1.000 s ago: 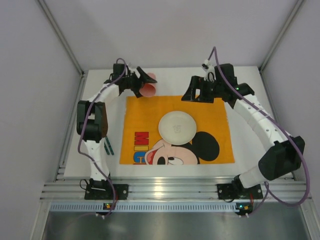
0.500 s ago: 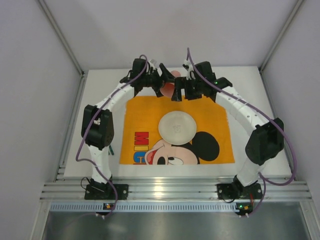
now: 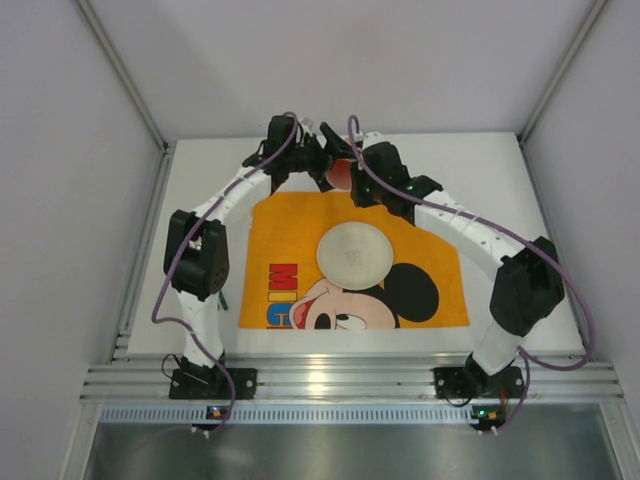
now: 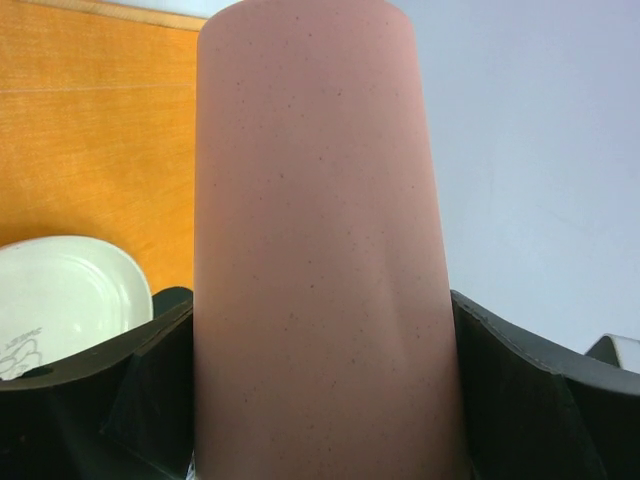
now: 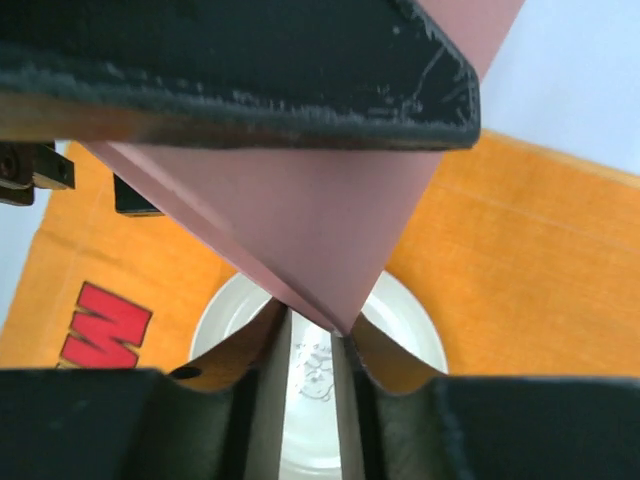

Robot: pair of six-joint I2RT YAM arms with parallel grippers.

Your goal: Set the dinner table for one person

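Note:
A tall pink cup (image 4: 320, 250) hangs above the far edge of the orange cartoon-mouse placemat (image 3: 290, 225), lying on its side between both arms. My left gripper (image 4: 320, 400) is shut on its body, one black finger (image 4: 150, 375) on each side. My right gripper (image 5: 312, 335) meets the cup (image 5: 320, 230) from the other end, its jaws drawn nearly together and pinching the cup's edge at their tips. From above, the cup (image 3: 340, 176) is mostly hidden between the left gripper (image 3: 322, 165) and the right gripper (image 3: 352, 180). The dinner table (image 3: 500, 170) lies white underneath.
A white plate (image 3: 353, 252) sits in the middle of the placemat, nearer the front than the right gripper's jaws. A dark green item (image 3: 218, 295) lies on the table beside the left arm. Grey walls close in the table at the back and sides.
The left arm carried the cup right toward the centre. The right arm swung left to meet it, and its jaws went from wide open to closed on the cup's edge.

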